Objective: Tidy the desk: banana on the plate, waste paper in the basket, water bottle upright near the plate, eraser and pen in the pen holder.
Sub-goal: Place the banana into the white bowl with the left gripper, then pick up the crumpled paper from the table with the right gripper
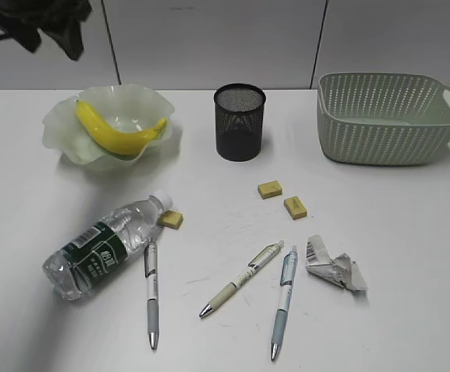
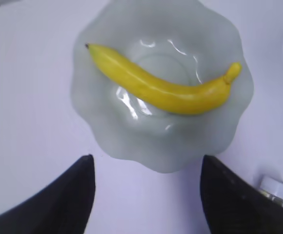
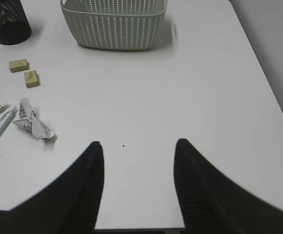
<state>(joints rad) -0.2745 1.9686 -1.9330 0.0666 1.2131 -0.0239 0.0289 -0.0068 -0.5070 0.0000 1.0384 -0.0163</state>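
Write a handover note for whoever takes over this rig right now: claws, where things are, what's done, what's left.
Left claw: open, empty, above the plate.
Right claw: open, empty, over bare desk.
Done: banana on the plate.
Left: water bottle lies on its side; waste paper is on the desk, not in the basket; three erasers and three pens are outside the pen holder.
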